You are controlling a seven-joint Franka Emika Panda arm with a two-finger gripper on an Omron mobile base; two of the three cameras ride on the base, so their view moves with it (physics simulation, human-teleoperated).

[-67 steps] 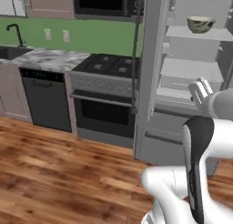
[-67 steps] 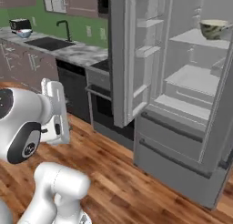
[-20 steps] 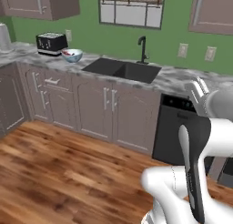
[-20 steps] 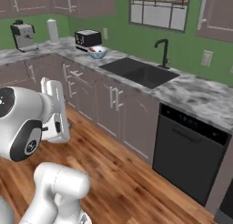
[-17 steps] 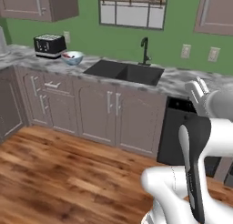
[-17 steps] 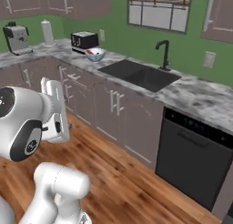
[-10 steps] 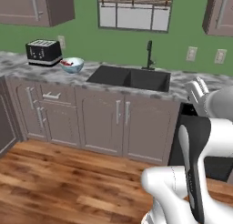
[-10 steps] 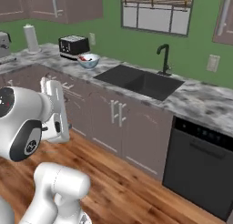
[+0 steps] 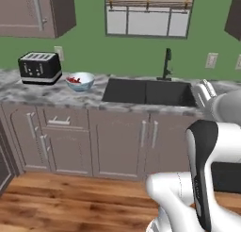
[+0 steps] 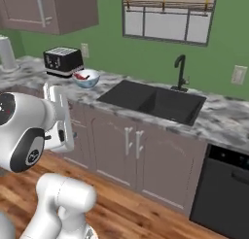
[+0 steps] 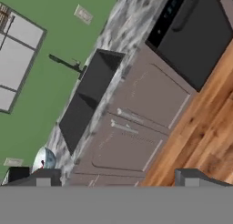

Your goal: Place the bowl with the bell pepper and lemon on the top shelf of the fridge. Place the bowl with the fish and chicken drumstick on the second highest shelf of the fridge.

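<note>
Pale bowl (image 9: pixel 80 81) with red fish (image 9: pixel 73 79) sits on the counter (image 9: pixel 56 95) beside the toaster (image 9: pixel 40 68).
The gripper (image 11: pixel 118 178), jaws wide and empty, hangs well apart, over the floor before the sink cabinets.

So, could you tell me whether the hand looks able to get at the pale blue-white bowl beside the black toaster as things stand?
Probably not yet. The pale blue-white bowl sits far along the marble counter; the open hand hangs out over the floor, well short. Nothing blocks it.
</note>
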